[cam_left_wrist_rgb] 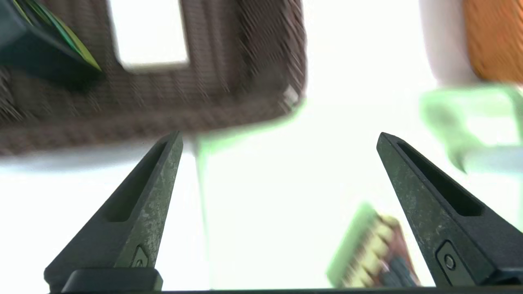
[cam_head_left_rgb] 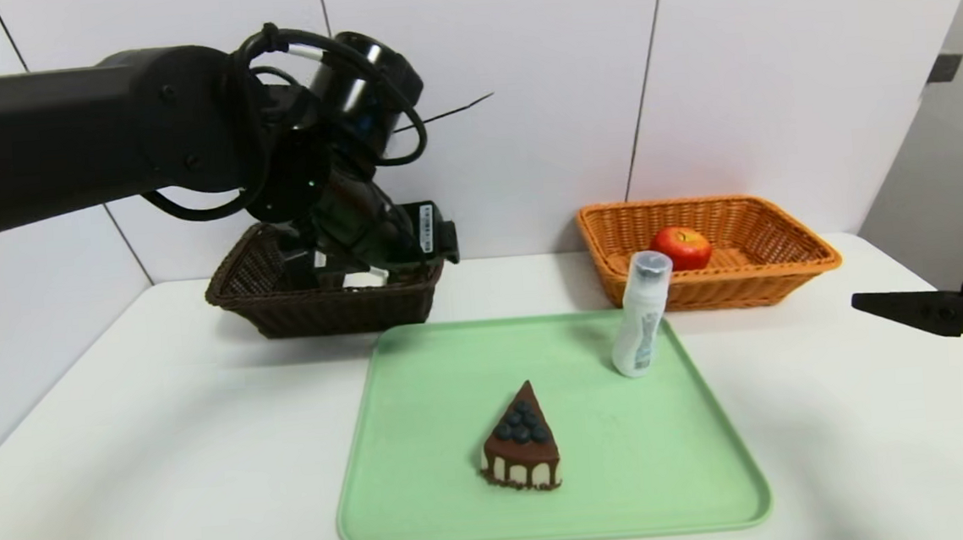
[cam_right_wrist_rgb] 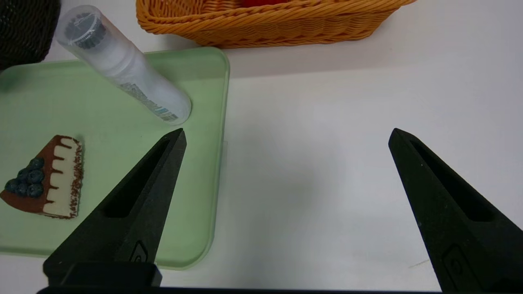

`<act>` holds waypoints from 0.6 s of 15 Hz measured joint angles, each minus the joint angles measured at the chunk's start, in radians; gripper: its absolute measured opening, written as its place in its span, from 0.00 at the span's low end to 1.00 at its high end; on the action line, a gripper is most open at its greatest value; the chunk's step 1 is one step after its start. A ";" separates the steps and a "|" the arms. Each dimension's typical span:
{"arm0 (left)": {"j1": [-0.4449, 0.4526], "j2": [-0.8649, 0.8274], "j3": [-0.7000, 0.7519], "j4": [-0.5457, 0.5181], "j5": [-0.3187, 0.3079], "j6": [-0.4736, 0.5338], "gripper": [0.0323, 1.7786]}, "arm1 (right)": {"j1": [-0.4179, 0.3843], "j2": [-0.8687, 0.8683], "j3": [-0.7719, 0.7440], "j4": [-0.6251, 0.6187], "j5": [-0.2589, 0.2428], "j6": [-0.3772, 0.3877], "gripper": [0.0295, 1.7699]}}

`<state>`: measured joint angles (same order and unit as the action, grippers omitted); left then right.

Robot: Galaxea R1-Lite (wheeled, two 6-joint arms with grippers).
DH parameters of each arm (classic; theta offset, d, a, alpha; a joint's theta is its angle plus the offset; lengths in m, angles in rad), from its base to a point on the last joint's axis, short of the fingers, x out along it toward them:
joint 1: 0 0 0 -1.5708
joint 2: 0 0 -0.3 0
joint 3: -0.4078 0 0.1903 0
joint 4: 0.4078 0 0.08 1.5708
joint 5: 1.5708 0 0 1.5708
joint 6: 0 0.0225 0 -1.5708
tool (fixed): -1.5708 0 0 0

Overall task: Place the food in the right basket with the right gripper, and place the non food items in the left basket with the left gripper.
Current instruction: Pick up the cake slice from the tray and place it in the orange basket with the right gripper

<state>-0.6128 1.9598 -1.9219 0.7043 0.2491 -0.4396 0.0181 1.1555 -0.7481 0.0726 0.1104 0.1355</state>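
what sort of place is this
Probably a robot test or demo bench rather than a kitchen: plain white panels behind a white table, two robot arms, and a cake slice and bottle set out on one tray.

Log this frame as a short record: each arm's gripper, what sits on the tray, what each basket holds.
left gripper: open, over the dark brown basket
right gripper: open, right of the tray
on tray: cake slice; white bottle, upright
dark brown basket: white bar, dark boxy item
orange-tan basket: apple
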 joint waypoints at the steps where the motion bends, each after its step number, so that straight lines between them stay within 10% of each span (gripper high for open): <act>1: -0.035 -0.005 0.000 0.035 0.001 -0.039 0.95 | 0.000 0.009 -0.014 0.023 -0.006 0.000 0.97; 9: -0.229 -0.012 -0.003 0.209 0.024 -0.175 0.95 | 0.043 0.037 -0.242 0.412 0.028 0.029 0.97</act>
<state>-0.8419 1.9479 -1.9251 0.9136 0.2736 -0.6147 0.0606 1.1926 -0.9904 0.4845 0.1385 0.1649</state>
